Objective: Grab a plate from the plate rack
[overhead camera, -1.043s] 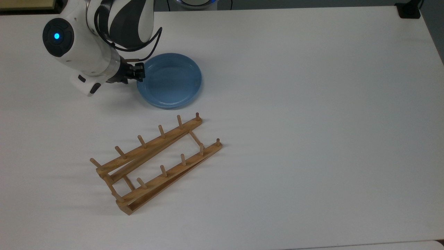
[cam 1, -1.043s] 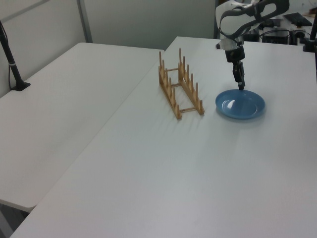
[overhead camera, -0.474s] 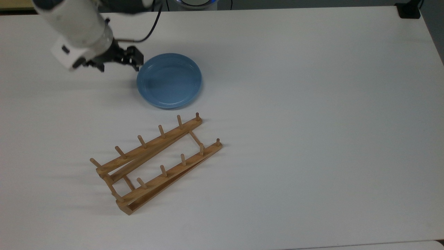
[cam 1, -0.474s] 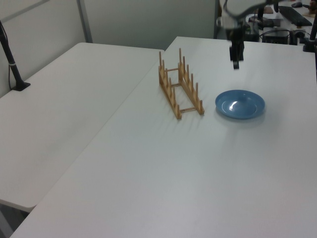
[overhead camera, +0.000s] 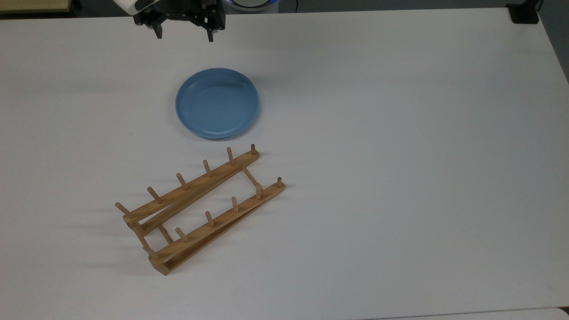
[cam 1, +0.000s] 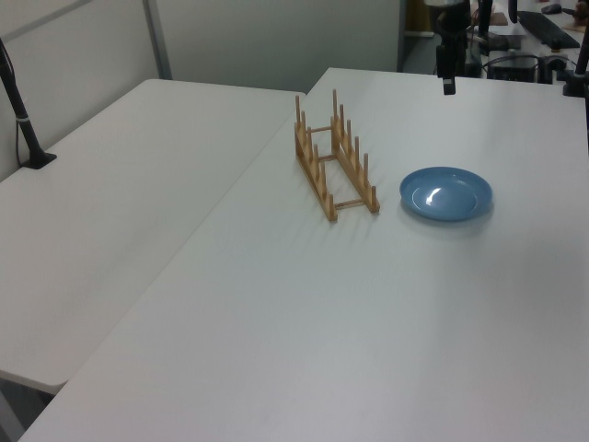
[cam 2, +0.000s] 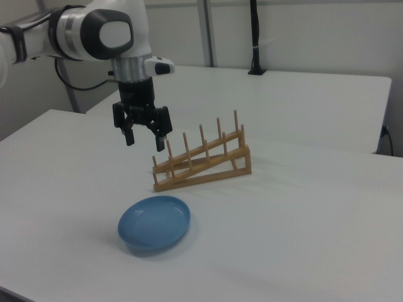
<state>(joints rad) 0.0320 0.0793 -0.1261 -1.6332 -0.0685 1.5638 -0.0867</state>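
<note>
One plate (overhead camera: 217,103), round, glossy and light blue with a shallow raised rim, lies flat on the white table (overhead camera: 400,133), right side up and with nothing in it. It is off the plate rack (overhead camera: 200,209) and sits near one end of it, apart from it with bare tabletop between; in the top view it lies above the rack's upper right end, in the left view to the rack's right (cam 1: 445,193), and in the right view in front of the rack and lower in the picture (cam 2: 154,224).

There is one plate rack, of light-brown wood, standing on the table with no plate in it. It has two long parallel rails joined by crossbars, and each rail carries six short upright pegs, twelve in all as the top view shows them. In the right view (cam 2: 201,157) one end of it stands higher than the other.

One gripper (overhead camera: 184,35) hangs in the air above the table, well apart from the plate and on the side of it away from the rack. Its two black fingers point down and stand spread apart with nothing between them, plain in the right view (cam 2: 146,137). In the left view it shows above the plate, near the top edge (cam 1: 447,83).

A second white table (cam 1: 110,212) adjoins the first.
</note>
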